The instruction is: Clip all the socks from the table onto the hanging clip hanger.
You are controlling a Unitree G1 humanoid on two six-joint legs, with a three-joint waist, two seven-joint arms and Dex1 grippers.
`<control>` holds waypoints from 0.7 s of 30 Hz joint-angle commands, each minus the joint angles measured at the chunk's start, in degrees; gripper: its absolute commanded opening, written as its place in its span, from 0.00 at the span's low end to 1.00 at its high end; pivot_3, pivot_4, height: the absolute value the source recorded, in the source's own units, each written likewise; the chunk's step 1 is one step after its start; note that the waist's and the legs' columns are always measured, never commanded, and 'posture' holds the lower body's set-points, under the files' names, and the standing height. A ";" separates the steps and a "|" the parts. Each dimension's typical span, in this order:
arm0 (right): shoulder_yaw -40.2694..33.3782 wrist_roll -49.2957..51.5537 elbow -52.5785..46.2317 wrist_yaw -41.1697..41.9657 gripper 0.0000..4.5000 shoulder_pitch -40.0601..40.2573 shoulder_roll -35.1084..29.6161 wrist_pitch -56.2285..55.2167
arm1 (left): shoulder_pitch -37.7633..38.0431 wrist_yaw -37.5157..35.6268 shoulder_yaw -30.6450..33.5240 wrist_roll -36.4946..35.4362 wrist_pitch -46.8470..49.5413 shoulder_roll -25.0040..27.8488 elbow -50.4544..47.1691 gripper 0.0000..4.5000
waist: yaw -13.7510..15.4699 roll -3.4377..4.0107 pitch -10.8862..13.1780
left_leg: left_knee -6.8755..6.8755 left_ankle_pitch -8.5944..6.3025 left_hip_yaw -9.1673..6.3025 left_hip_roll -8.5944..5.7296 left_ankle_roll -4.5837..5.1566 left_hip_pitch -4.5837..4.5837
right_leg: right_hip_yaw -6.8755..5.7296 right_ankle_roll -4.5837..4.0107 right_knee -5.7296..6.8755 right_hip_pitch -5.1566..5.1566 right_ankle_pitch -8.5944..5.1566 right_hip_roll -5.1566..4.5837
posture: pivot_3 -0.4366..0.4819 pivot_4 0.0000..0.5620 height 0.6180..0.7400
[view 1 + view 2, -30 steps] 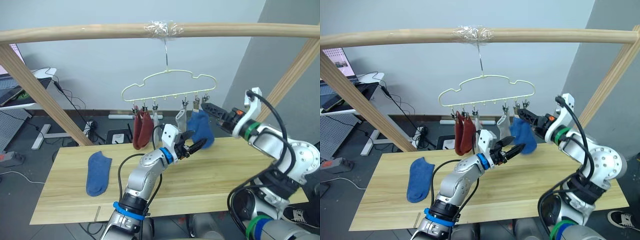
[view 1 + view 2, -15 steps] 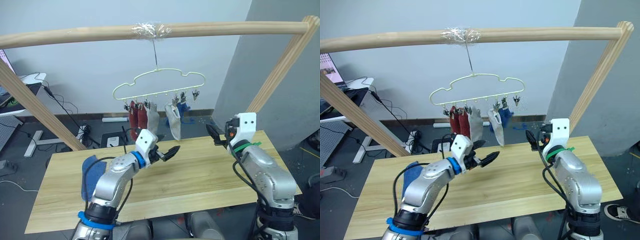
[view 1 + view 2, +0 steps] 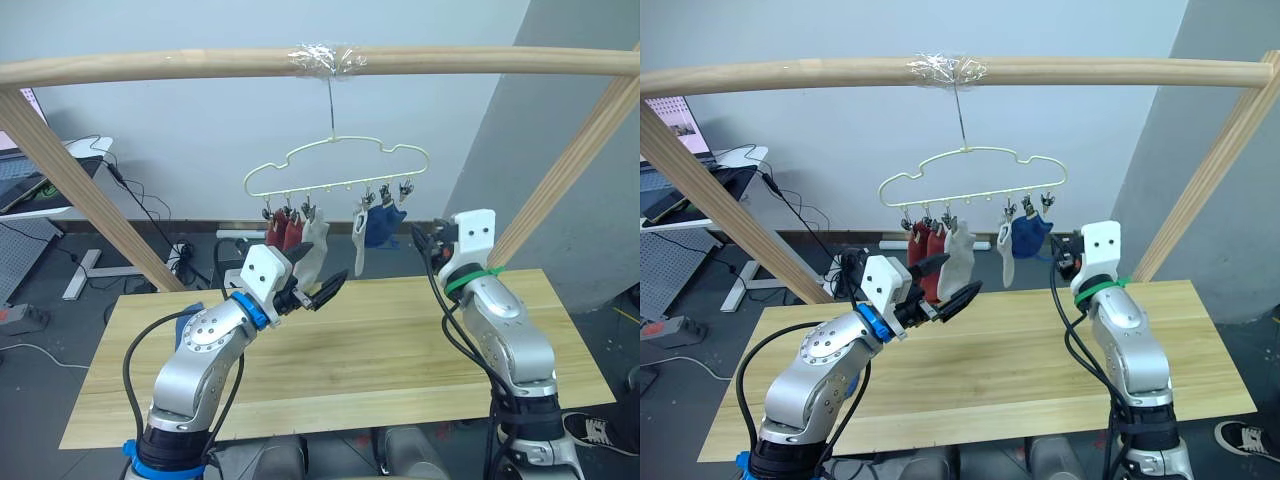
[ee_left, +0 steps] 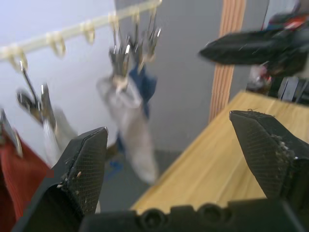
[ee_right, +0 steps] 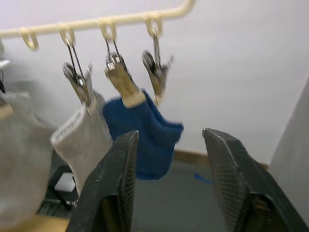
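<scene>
- The clip hanger (image 3: 338, 168) hangs by its hook from a taped spot on the wooden pole (image 3: 150, 66), so its row of clips sits above the table's (image 3: 400, 340) far edge — within reach of both arms
- 5 socks hang from the clips: 2 red socks (image 3: 281, 232) on the robot's left, a grey sock (image 3: 316, 248) beside them, another grey sock (image 3: 359, 240) further right, then a blue sock (image 3: 382, 226)
- 1 clip (image 5: 155, 67) at the right end looks empty, likely kept for the last sock
- That last blue sock (image 3: 187, 318) lies on the table at the left, mostly hidden behind the left arm
- The left gripper (image 3: 940, 283) hovers just below the red socks, fingers apart and holding nothing
- The right gripper (image 5: 169, 181) points at the clipped blue sock, fingers spread and empty — as if just off the clip
</scene>
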 commanded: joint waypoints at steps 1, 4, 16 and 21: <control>-0.30 -1.57 1.64 -2.08 0.53 -2.72 1.32 -3.45 | -0.16 -0.27 1.17 -2.13 -0.63 0.40 -3.88 1.00 | 0.05 0.00 0.00 | 0.00 0.00 0.00 0.00 0.00 0.00 | 0.00 0.00 0.00 0.00 0.00 0.00 | 0.45 0.20 1.00; -0.32 -2.82 5.20 -3.76 0.53 -5.35 2.62 -5.44 | -0.85 -0.27 1.85 -3.95 -0.51 0.29 -4.98 1.00 | 0.05 0.00 0.00 | 0.01 0.00 0.02 0.00 0.00 0.00 | 0.02 0.00 0.02 0.00 0.01 0.00 | 0.45 0.20 1.00; -1.11 -3.51 16.49 -6.46 0.53 -12.73 6.16 -10.71 | -3.56 2.08 0.54 -5.30 -0.29 -0.07 -7.20 1.00 | 0.14 0.00 0.00 | 0.01 0.00 0.01 0.00 0.00 0.06 | 0.01 -0.01 0.10 0.02 0.01 0.00 | 0.47 0.21 1.00; -1.75 -3.51 19.98 -7.90 0.53 -14.90 6.65 -11.99 | -3.61 2.77 0.10 -5.30 0.05 -0.10 -7.69 1.00 | 0.21 -0.01 0.00 | 0.02 0.01 0.01 0.00 0.00 0.08 | 0.02 -0.01 0.14 0.03 0.01 0.00 | 0.48 0.21 1.00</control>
